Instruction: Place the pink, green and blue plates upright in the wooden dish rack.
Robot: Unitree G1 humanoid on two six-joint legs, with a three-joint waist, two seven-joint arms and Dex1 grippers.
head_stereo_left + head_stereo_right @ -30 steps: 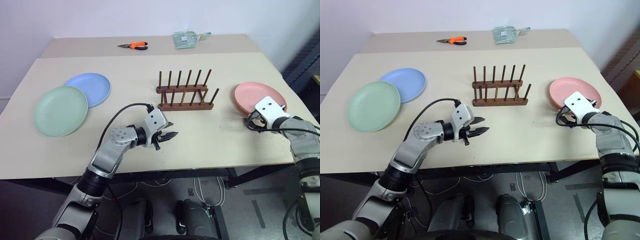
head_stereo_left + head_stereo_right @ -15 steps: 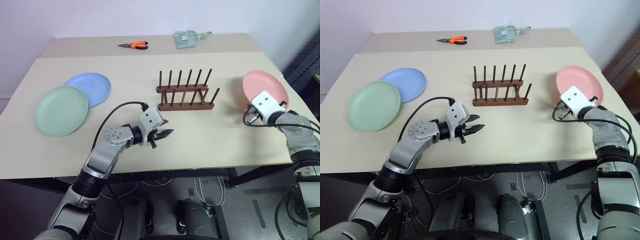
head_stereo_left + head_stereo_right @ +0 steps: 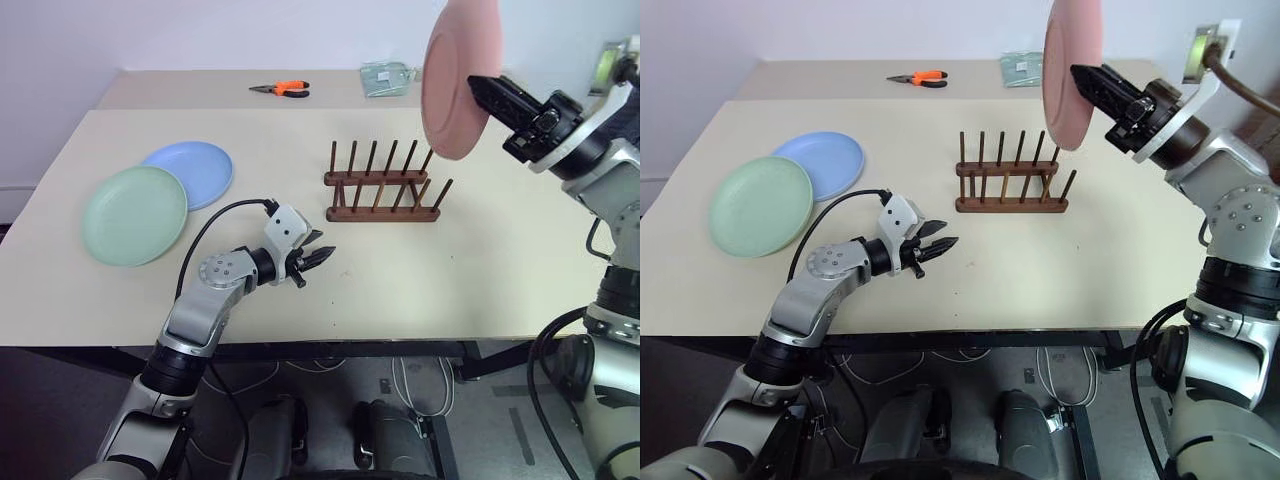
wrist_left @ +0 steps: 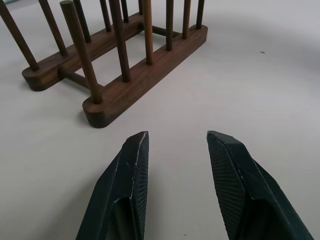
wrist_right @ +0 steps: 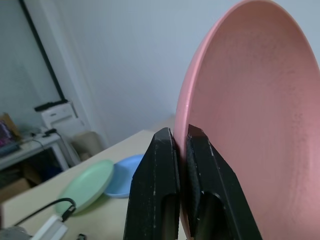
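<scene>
Two end effectors: right [image 5: 181, 150] clamping pink plate [image 5: 250, 115] rim, left [image 4: 175, 145] agape beside rack [image 4: 120, 80].

two plates [image 3: 160, 195] lie left of the rack [image 3: 384, 188].

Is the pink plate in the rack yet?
No, the pink plate hangs on edge in the air above the rack, pinched at its rim by the right gripper.

The pink plate [image 3: 458, 80] runs past the top edge above the wooden dish rack [image 3: 383, 185]. Behind the rack, a greenish packet [image 3: 388, 77] is too small to identify.
</scene>
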